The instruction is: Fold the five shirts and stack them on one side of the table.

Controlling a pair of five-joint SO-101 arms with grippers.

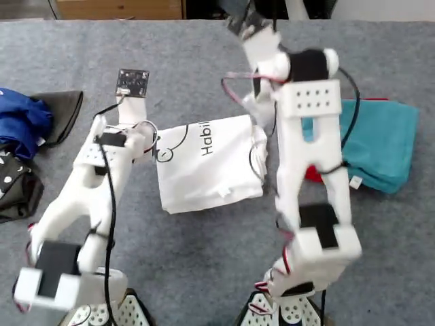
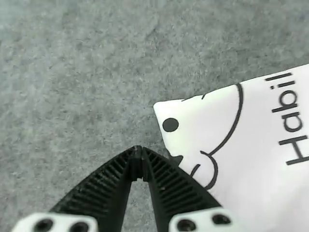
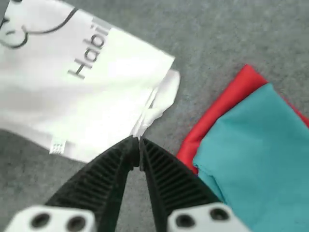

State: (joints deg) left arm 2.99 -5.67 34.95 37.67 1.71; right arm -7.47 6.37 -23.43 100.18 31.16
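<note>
We see the folded white cotton shirt with black line print lying flat near the middle of the grey felt-covered table, a little skewed, with its printed word running away from the arms' bases. It sits between the two arms.

The left tool has its black ribbed jaws pressed together with nothing between them. Its tips hang just beside the shirt's far-left corner, over bare table. The right tool is also pressed together and holds nothing that we can make out. Its tips hang at the shirt's opposite edge, where a loose white flap sticks out.

On the far side of the right tool from the white shirt lies the folded teal shirt, resting on a red shirt. Only a strip of the red one shows.

We judge this pile to be the stack. The white shirt therefore has to travel sideways to the right, and the right arm is the nearer one to carry it. A crumpled blue shirt and dark garments wait at the table's left edge, on the left arm's side.
</note>
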